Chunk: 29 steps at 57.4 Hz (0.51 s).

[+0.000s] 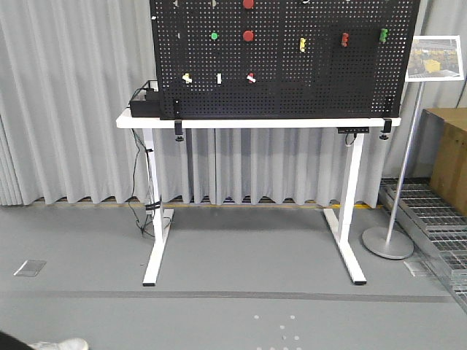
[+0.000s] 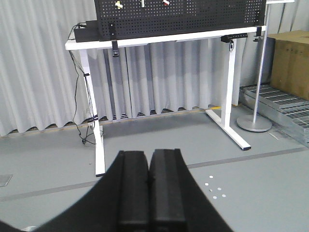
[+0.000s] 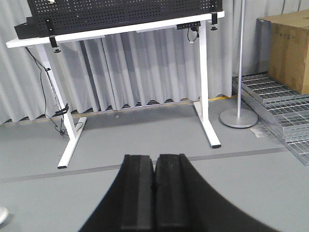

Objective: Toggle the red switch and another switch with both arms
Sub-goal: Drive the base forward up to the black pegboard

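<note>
On the black pegboard [image 1: 292, 80] the red switch [image 1: 251, 77] is a small red lever with a white tip in the bottom row. The other switch [image 1: 187, 78], pale yellow and blocky, sits left of it in the same row. Both also show at the top edge of the left wrist view: the red switch [image 2: 166, 2] and the pale yellow switch [image 2: 118, 5]. My left gripper [image 2: 148, 159] is shut with nothing in it, low over the floor and far from the board. My right gripper [image 3: 154, 162] is likewise shut and empty. The right wrist view shows the pale yellow switch at its top left.
The board stands on a white table [image 1: 146, 120] with a black box [image 1: 146, 102] at its left end. A narrow white toggle [image 1: 219, 78], round red buttons [image 1: 249, 35] and other coloured levers share the board. A sign stand [image 1: 398, 211], cardboard box [image 1: 449, 153] and metal grates [image 1: 430, 211] stand right.
</note>
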Motion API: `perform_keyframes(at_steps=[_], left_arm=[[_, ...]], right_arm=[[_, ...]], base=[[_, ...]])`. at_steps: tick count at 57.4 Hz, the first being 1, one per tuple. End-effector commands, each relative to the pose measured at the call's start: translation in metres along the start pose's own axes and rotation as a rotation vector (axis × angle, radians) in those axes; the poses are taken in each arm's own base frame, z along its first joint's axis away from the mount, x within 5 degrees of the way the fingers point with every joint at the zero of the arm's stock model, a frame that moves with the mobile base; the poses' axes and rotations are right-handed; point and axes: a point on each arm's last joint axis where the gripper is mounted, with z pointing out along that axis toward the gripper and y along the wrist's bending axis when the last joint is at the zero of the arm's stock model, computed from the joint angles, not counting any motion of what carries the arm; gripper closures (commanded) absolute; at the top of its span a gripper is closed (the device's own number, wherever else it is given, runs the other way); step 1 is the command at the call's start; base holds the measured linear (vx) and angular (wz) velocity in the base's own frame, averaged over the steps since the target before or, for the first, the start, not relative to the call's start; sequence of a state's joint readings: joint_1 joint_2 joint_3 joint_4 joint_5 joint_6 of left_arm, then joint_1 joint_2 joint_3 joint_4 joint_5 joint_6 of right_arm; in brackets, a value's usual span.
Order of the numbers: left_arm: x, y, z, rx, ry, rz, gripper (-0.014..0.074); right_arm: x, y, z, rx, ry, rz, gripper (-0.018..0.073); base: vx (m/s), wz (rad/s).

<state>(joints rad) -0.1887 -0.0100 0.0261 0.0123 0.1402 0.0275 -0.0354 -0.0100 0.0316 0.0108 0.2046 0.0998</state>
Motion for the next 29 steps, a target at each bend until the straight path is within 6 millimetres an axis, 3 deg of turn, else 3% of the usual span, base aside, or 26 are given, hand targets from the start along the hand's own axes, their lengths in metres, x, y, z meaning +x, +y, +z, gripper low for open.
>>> perform_keyframes(at_steps=[1, 29], left_arm=[[-0.0015, 0.0001, -0.0005, -0.003, -0.078, -0.012, 0.0594], [-0.0015, 0.0001, -0.0005, -0.003, -0.078, -0.012, 0.0594]], right_arm=[[-0.0066, 0.0001, -0.0008, -0.001, -0.093, -0.013, 0.0565], [-0.0066, 0.0001, -0.0008, -0.001, -0.093, -0.013, 0.0565]], base=[[0.00, 0.01], [0.00, 0.00]])
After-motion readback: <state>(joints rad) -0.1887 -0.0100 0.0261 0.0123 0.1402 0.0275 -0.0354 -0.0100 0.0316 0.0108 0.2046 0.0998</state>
